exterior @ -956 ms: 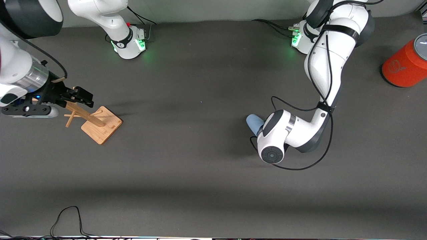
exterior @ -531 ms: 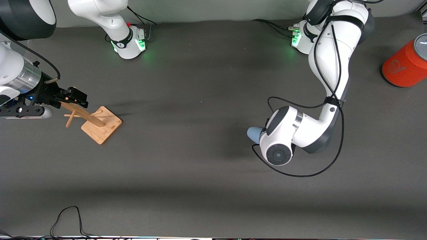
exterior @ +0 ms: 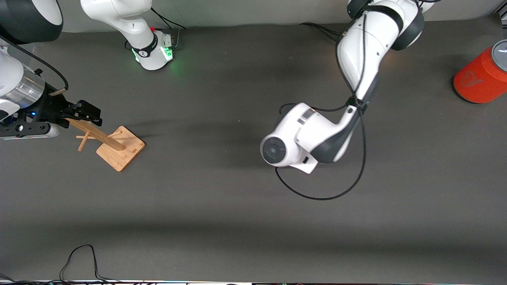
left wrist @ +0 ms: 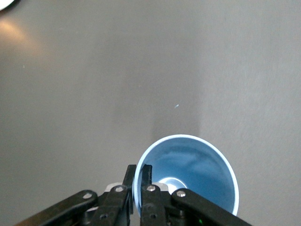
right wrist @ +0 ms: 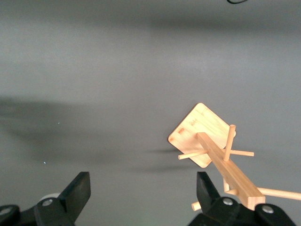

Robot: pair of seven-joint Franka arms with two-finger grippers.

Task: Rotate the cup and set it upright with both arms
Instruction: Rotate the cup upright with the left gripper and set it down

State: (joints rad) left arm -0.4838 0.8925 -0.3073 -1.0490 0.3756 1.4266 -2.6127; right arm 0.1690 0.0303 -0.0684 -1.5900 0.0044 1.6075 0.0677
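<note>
Left gripper (left wrist: 138, 188) pinches the cup (left wrist: 188, 174) rim, carried above the table (exterior: 222, 206) toward the wooden rack (exterior: 115, 144). Right gripper (right wrist: 141, 193), wide open and empty, waits over that rack. Next: reorienting upright.

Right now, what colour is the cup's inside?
Light blue; the cup shows best in the left wrist view.

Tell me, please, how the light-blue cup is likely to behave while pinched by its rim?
The cup looks thin-walled, so probably light enough for the left tool, shut on one side of its rim. That off-centre pinch on a smooth-looking wall may let it pivot or slip. Round and tapered, it would probably roll if laid down sideways.
</note>
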